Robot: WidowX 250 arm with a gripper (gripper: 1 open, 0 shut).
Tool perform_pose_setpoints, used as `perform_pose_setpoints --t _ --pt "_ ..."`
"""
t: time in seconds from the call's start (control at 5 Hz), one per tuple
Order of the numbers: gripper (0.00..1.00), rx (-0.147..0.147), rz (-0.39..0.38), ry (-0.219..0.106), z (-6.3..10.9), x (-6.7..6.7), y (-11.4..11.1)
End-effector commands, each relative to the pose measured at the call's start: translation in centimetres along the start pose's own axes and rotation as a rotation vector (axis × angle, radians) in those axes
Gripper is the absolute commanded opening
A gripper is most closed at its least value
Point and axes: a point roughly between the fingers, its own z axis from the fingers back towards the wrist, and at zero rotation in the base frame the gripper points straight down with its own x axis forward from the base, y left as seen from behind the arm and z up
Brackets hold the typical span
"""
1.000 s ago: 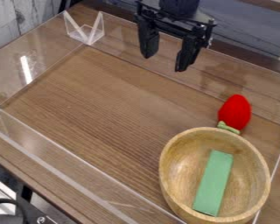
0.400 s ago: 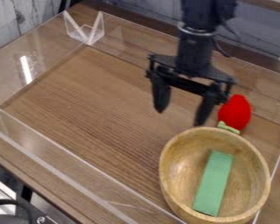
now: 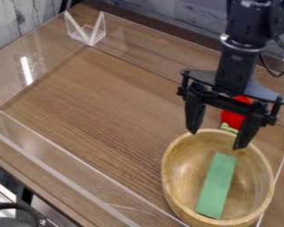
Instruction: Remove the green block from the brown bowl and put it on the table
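Gripper (image 3: pixel 218 125) spread, green block (image 3: pixel 218 184) seemingly just below

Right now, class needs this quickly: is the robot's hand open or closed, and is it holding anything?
Hand: open, holding nothing, above the far rim of the brown bowl; the green block lies in the bowl.

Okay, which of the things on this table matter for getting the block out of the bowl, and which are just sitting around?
Part of the job:
green block, lying inside the bowl
brown bowl
table, where the block goes
gripper, jaws open, above the bowl's far rim

Just lying about:
red strawberry toy, behind the bowl, partly hidden by the gripper
clear acrylic stand in the far corner
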Motion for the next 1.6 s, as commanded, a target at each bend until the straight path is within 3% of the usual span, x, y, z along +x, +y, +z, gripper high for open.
perform_pose_setpoints --t 0.0,0.4,0.8,1.2,1.4 --pt "1.00 -0.047 0.143 -0.055 1.5 -0.4 -0.6" --pt "1.00 -0.039 -0.066 -0.054 -1.3 -0.8 -2.1" --pt "1.00 -0.047 -0.067 -0.064 -1.8 -1.8 -2.5" --pt "1.00 -0.051 -0.073 -0.067 -2.5 -1.7 -2.6" --pt "1.00 -0.049 -0.105 -0.066 -3.7 -2.6 -2.3"
